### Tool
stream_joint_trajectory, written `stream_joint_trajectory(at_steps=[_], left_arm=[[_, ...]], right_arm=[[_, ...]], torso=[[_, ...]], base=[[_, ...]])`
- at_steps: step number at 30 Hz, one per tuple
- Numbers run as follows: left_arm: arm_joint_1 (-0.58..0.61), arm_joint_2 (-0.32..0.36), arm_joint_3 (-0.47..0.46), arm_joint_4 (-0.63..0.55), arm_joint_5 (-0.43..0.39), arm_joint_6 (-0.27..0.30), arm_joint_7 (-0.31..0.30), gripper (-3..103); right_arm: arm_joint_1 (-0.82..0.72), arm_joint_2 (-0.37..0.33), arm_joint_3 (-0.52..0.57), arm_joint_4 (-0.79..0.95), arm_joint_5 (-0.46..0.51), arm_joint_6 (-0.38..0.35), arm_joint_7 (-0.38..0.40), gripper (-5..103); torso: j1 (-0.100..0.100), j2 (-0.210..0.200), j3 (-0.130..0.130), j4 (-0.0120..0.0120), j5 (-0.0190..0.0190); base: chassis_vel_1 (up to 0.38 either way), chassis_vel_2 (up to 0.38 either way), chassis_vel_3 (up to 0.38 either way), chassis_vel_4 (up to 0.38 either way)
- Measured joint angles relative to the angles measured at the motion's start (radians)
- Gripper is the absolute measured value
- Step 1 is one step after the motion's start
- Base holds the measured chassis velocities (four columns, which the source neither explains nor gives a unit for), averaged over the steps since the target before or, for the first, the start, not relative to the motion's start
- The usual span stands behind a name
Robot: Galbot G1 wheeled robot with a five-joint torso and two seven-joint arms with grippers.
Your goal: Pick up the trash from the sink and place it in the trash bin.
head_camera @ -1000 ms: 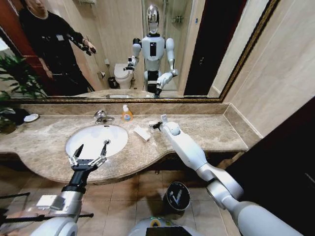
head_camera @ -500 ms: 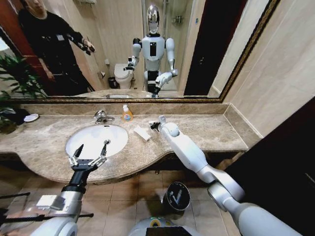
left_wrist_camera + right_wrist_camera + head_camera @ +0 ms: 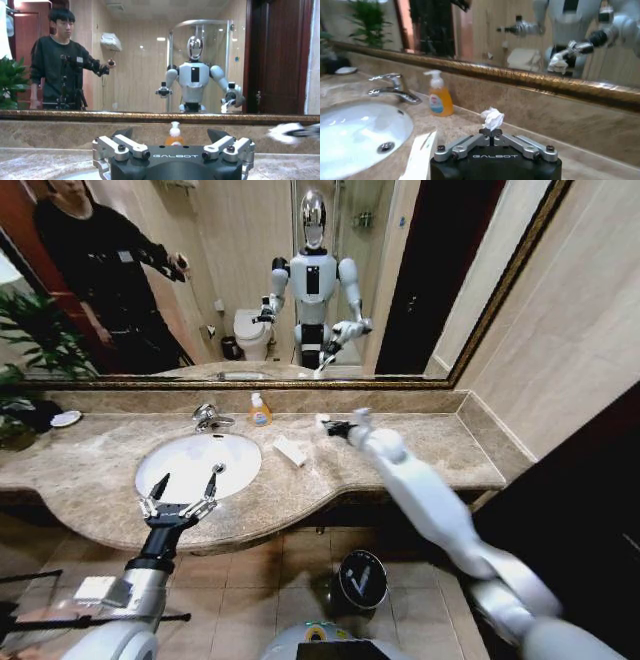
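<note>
The white oval sink [image 3: 175, 470] sits in the marble counter, and its basin [image 3: 350, 131] looks bare. My right gripper [image 3: 334, 427] hangs above the counter to the right of the sink, shut on a crumpled white scrap of trash [image 3: 322, 420]. The scrap [image 3: 493, 117] sticks up from the closed fingertips of the right gripper [image 3: 491, 132]. A flat white packet [image 3: 289, 450] lies on the counter between sink and gripper. My left gripper [image 3: 181, 492] stands open over the sink's front rim, holding nothing. The black trash bin [image 3: 361, 579] stands on the floor below the counter.
An orange soap bottle [image 3: 259, 412] and a chrome faucet [image 3: 208, 417] stand behind the sink. A mirror covers the wall behind the counter and a tiled wall closes the right side. A potted plant [image 3: 25, 350] is at the far left.
My right arm has swung to the right and risen a little, carrying the crumpled scrap away from the sink. The left arm has stayed still.
</note>
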Motion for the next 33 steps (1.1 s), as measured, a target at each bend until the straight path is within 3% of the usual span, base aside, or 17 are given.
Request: stream_joint_trajectory(at_steps=[1, 3, 4, 5, 7, 9, 10, 12, 16, 18, 20, 26, 33], left_arm=[[0.000, 0.000, 0.000, 0.000, 0.000, 0.000, 0.000, 100], [0.000, 0.000, 0.000, 0.000, 0.000, 0.000, 0.001, 100], [0.000, 0.000, 0.000, 0.000, 0.000, 0.000, 0.001, 100], [0.000, 0.000, 0.000, 0.000, 0.000, 0.000, 0.001, 100], [0.000, 0.000, 0.000, 0.000, 0.000, 0.000, 0.000, 100], [0.000, 0.000, 0.000, 0.000, 0.000, 0.000, 0.001, 100], [0.000, 0.000, 0.000, 0.000, 0.000, 0.000, 0.001, 100], [0.000, 0.000, 0.000, 0.000, 0.000, 0.000, 0.000, 100], [0.000, 0.000, 0.000, 0.000, 0.000, 0.000, 0.000, 100], [0.000, 0.000, 0.000, 0.000, 0.000, 0.000, 0.000, 100], [0.000, 0.000, 0.000, 0.000, 0.000, 0.000, 0.000, 100], [0.000, 0.000, 0.000, 0.000, 0.000, 0.000, 0.000, 100], [0.000, 0.000, 0.000, 0.000, 0.000, 0.000, 0.000, 100]], right_arm=[[0.000, 0.000, 0.000, 0.000, 0.000, 0.000, 0.000, 0], [-0.120, -0.120, 0.077, 0.124, 0.010, -0.015, -0.019, 0], [-0.120, -0.120, 0.077, 0.124, 0.010, -0.015, -0.019, 0], [-0.205, -0.166, 0.143, 0.174, 0.013, -0.032, -0.023, 0], [-0.262, -0.184, 0.191, 0.200, 0.018, -0.046, -0.024, 0], [-0.437, -0.205, 0.324, 0.259, 0.023, -0.074, 0.007, 0], [-0.437, -0.205, 0.324, 0.259, 0.023, -0.074, 0.007, 0], [-0.575, -0.183, 0.382, 0.265, -0.019, -0.077, 0.030, 0], [-0.705, -0.139, 0.412, 0.247, -0.094, -0.077, 0.020, 0], [-0.753, -0.111, 0.421, 0.227, -0.144, -0.077, -0.006, 0], [-0.817, -0.038, 0.432, 0.166, -0.237, -0.077, -0.082, 0], [-0.805, 0.068, 0.380, -0.017, -0.410, -0.043, -0.179, 0], [-0.727, 0.160, 0.287, -0.212, -0.511, -0.029, -0.141, 0]], torso=[[0.000, 0.000, 0.000, 0.0000, 0.0000], [0.000, 0.000, 0.000, 0.0007, 0.0003], [0.000, 0.000, 0.000, 0.0007, 0.0003], [0.000, 0.000, 0.000, 0.0008, 0.0000], [0.000, 0.000, 0.000, 0.0005, 0.0001], [0.000, 0.000, 0.000, 0.0006, 0.0001], [0.000, 0.000, 0.000, 0.0006, 0.0001], [0.000, 0.000, 0.000, 0.0009, 0.0003], [0.000, 0.000, 0.000, 0.0007, 0.0000], [0.000, 0.000, 0.000, 0.0007, -0.0001], [0.000, 0.000, 0.000, 0.0006, -0.0002], [0.000, 0.000, 0.000, 0.0008, -0.0002], [0.000, 0.000, 0.000, 0.0008, -0.0003]], base=[[0.000, 0.000, 0.000, 0.000], [0.000, 0.000, 0.000, 0.000], [0.000, 0.000, 0.000, 0.000], [0.000, 0.000, 0.000, 0.000], [0.000, 0.000, 0.000, 0.000], [0.000, 0.000, 0.000, 0.000], [0.000, 0.000, 0.000, 0.000], [0.000, 0.000, 0.000, 0.000], [0.000, 0.000, 0.000, 0.000], [0.000, 0.000, 0.000, 0.000], [0.000, 0.000, 0.000, 0.000], [0.000, 0.000, 0.000, 0.000], [0.000, 0.000, 0.000, 0.000]])
